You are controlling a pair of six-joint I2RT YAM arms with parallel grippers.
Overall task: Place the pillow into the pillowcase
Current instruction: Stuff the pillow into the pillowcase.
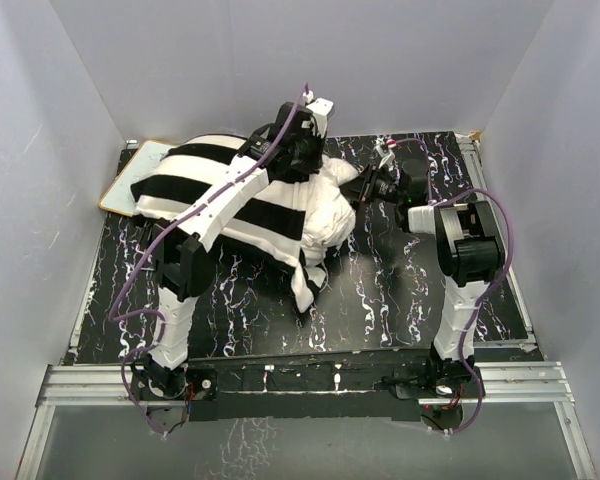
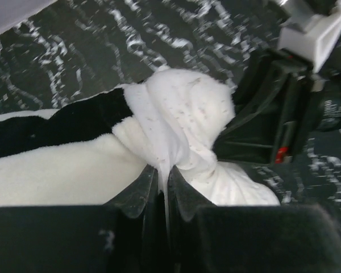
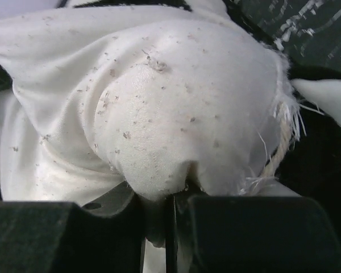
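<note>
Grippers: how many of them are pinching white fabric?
2. The left gripper pinches the pillow beside the pillowcase edge; the right gripper pinches its bulging exposed end.

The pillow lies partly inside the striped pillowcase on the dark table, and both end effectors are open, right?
Not quite. The pillow does lie partly inside the striped pillowcase on the dark table, but the left end effector and right end effector are both shut on its white fabric, as their wrist views show.
</note>
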